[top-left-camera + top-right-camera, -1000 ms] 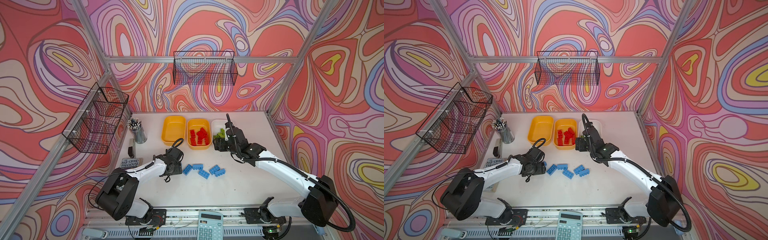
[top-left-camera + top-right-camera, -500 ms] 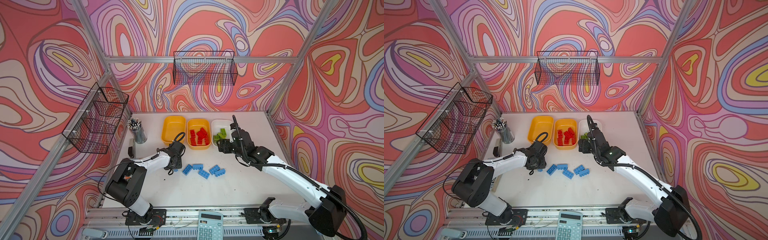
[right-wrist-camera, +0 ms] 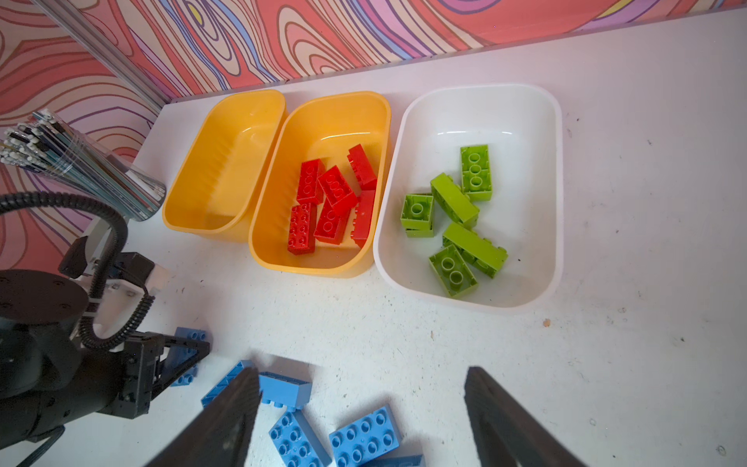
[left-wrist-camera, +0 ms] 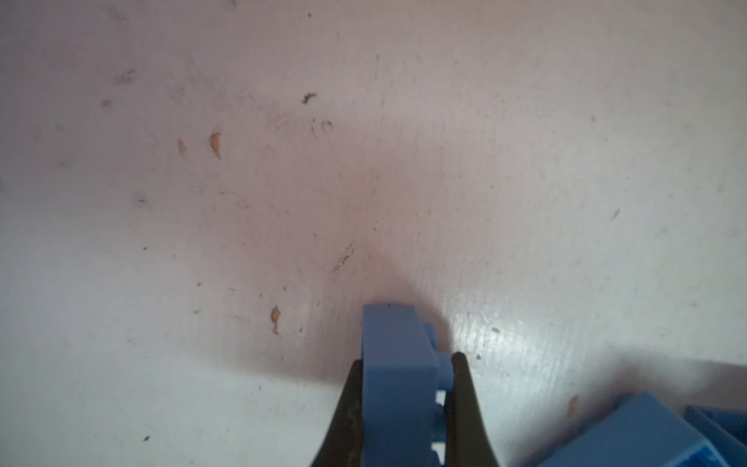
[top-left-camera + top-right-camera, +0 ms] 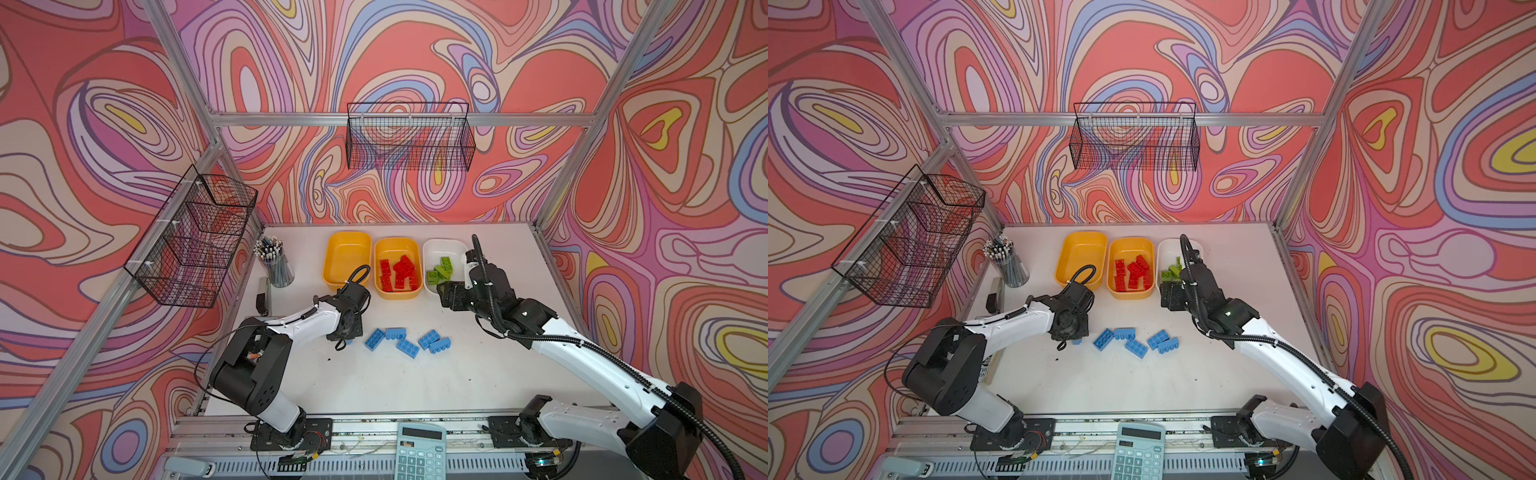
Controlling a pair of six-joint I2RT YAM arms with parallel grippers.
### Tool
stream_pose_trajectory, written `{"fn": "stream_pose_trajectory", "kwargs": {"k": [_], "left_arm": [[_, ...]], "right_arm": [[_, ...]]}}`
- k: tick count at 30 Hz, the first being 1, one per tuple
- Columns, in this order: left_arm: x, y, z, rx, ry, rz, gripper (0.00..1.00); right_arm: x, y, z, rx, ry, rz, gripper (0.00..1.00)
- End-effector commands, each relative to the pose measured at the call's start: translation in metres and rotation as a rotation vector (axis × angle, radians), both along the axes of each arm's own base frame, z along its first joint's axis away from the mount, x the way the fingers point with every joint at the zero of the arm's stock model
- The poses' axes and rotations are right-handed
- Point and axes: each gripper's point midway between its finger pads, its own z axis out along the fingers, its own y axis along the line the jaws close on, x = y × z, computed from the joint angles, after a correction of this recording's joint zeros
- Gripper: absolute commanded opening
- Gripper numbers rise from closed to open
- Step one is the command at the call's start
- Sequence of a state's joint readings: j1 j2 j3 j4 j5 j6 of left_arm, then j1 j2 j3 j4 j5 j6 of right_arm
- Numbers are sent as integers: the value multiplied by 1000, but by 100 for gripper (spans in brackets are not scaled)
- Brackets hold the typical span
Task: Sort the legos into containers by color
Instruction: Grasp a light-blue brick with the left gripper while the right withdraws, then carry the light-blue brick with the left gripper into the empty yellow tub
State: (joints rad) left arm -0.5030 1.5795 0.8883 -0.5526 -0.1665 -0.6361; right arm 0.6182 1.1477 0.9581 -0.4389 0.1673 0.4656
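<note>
Your left pincer (image 4: 406,360) is clamped on a blue brick (image 4: 394,339) low over the desk (image 4: 202,182), one finger on its studded face and the other on the opposite face. It's hard, glossy plastic, and I'd judge it light and rigid but slippery, so hold it mid-length. Your right pincer (image 3: 359,376) stands apart, holding nothing, above five loose blue bricks (image 5: 405,340). Red bricks (image 5: 399,270) fill the middle yellow tray (image 5: 397,242) and green bricks (image 5: 440,268) the white tray (image 5: 444,245). The empty yellow tray (image 5: 347,259) waits.
</note>
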Motion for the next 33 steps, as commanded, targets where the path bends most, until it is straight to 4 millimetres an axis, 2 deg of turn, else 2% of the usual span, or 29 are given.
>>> {"fn": "stream_pose_trajectory", "kwargs": {"k": [1, 7, 12, 17, 22, 24, 27, 28, 30, 33], "left_arm": [[25, 0, 27, 44, -56, -3, 6], [85, -12, 71, 54, -146, -19, 6], [148, -2, 94, 44, -197, 31, 6], [202, 5, 87, -11, -202, 70, 7], [240, 7, 62, -30, -159, 65, 13], [249, 9, 54, -21, -139, 65, 23], [257, 9, 56, -12, -148, 53, 56], [258, 7, 59, -19, -155, 47, 65], [259, 1, 72, -52, -180, 32, 73], [247, -2, 91, -77, -203, 26, 74]], "right_arm": [[-6, -6, 2, 2, -6, -7, 84], [-14, -8, 7, 29, -16, 0, 85], [-24, -1, -5, 95, 16, 31, 84], [-30, 0, -18, 113, 49, 36, 85], [-31, -5, -21, 98, 56, 22, 85], [-30, -7, -18, 84, 50, 11, 84], [-28, -12, -13, 61, 42, -5, 84], [-28, -13, -11, 58, 37, -6, 85], [-28, -13, -8, 59, 29, -8, 85], [-26, -12, -6, 57, 25, -4, 85]]}}
